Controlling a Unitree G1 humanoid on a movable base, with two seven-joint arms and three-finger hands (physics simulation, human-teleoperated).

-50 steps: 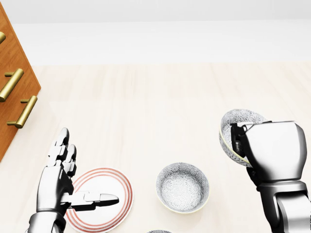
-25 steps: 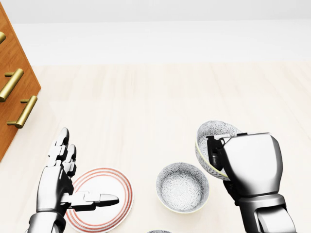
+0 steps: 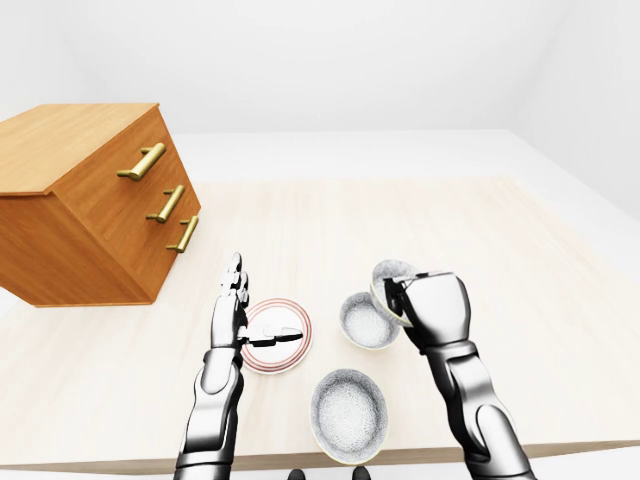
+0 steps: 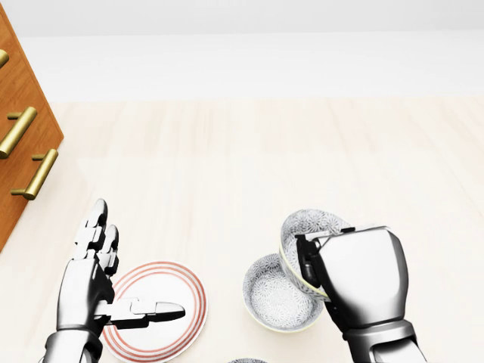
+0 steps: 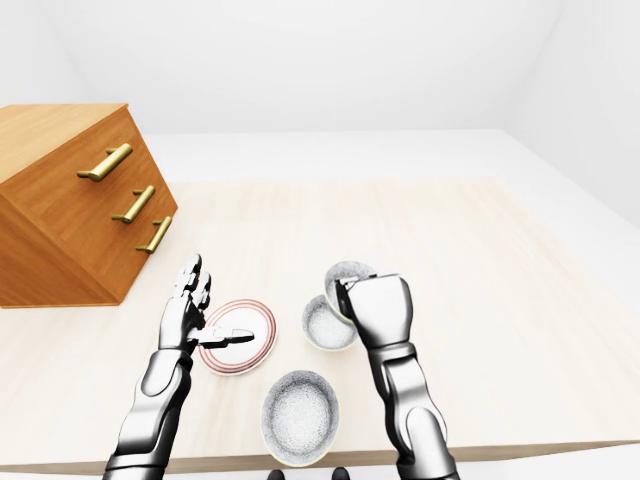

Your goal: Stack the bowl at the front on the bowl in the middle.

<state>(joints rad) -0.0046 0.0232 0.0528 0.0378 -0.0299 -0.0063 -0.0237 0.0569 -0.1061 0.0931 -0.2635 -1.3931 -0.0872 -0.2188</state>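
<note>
My right hand [image 4: 311, 265] is shut on the rim of a grey-patterned bowl [image 4: 311, 227] and holds it tilted, its opening turned up and to the left. The bowl hangs just above the right rim of a matching bowl [image 4: 274, 299] that stands upright on the pale wooden table [image 3: 450, 230]; whether the two touch I cannot tell. A third, larger patterned bowl [image 3: 348, 415] sits near the table's bottom edge in the left-eye view. My left hand [image 4: 128, 272] is open, fingers spread, over the left side of a plate.
A white plate with red rings [image 4: 170, 306] lies left of the standing bowl, partly under my left hand. A wooden drawer chest with brass handles [image 3: 90, 200] stands at the table's left. The table's bottom edge [image 3: 400, 455] runs just below the large bowl.
My right hand has carried the held bowl left and downward, from the right side of the head view to just over the standing bowl's right rim. The left hand has not moved.
</note>
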